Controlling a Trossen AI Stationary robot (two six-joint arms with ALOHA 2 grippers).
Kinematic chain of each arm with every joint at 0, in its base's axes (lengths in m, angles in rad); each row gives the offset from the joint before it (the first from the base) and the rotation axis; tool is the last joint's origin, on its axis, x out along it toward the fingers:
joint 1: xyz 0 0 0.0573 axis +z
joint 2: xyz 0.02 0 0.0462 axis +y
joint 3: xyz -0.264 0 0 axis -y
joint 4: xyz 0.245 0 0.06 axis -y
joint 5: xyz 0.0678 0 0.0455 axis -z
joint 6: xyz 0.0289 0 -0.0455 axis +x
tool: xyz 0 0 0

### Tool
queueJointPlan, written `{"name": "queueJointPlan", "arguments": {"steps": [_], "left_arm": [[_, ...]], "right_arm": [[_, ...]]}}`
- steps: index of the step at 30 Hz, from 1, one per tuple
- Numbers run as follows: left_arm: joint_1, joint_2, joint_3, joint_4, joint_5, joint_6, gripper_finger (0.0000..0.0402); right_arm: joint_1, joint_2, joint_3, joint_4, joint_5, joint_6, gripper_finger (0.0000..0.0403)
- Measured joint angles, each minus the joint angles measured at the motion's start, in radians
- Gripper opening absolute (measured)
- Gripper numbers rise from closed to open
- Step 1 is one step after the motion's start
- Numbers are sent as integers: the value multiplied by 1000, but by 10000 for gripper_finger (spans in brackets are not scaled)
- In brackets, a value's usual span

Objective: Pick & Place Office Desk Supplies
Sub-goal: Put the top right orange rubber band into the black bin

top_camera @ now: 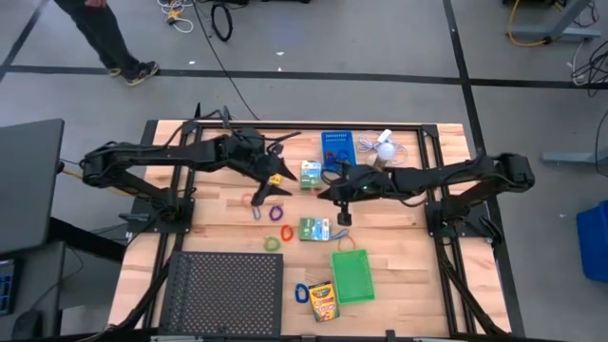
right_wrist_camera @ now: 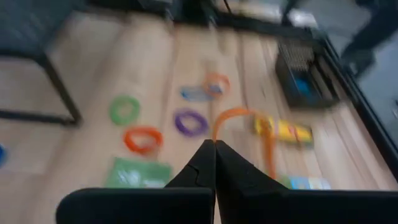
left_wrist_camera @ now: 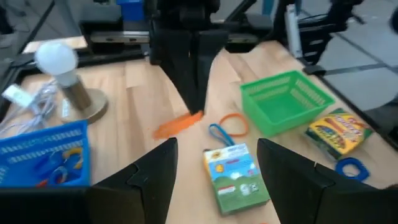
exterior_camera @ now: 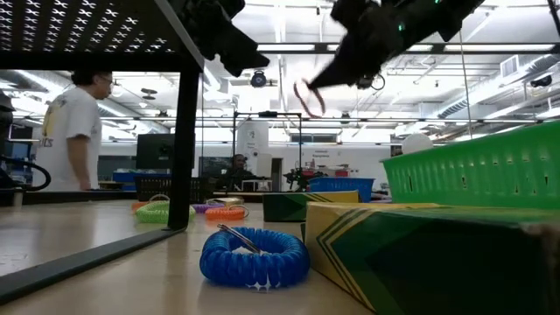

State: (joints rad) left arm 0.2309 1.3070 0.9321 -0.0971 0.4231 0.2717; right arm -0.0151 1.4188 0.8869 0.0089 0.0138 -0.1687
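My right gripper (top_camera: 323,193) hangs over the middle of the table, shut on an orange rubber-band loop (right_wrist_camera: 249,124). It also shows in the low view (exterior_camera: 319,79), well above the table. My left gripper (left_wrist_camera: 217,144) is open and empty, raised near the upper green-white box (top_camera: 311,174) and a yellow tube (top_camera: 275,179). A second green-white box (top_camera: 313,228) lies flat on the wood in front of my left gripper. Green (top_camera: 273,243), orange (top_camera: 285,232) and purple (top_camera: 276,212) loops lie flat nearby. My right gripper pinches one spot of the orange loop (right_wrist_camera: 216,138) between its two shut fingertips. The fingers slant down from the table's right side. The loop hangs slack below the fingers (exterior_camera: 306,98), clear of the table.
A blue bin (top_camera: 337,147) and a white lamp (top_camera: 385,147) stand at the far side. A green bin (top_camera: 351,275), a crayon box (top_camera: 323,299) and a blue coil loop (top_camera: 302,293) sit near the front edge. A black mesh tray (top_camera: 223,294) is at the near left. A person (exterior_camera: 74,131) stands beyond the table.
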Motion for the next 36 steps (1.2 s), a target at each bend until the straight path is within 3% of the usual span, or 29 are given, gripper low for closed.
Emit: {"name": "queueJointPlan", "arguments": {"steps": [13, 20, 36], "left_arm": [[-2, 91, 0, 156, 106, -3, 227], [-3, 147, -1, 253, 165, -13, 227], [-2, 205, -1, 414, 181, -71, 216]], "right_arm": [[-1, -27, 1, 140, -192, -52, 0], [-6, -27, 1, 177, -209, -65, 0], [-11, -27, 1, 243, -255, -73, 0]]}}
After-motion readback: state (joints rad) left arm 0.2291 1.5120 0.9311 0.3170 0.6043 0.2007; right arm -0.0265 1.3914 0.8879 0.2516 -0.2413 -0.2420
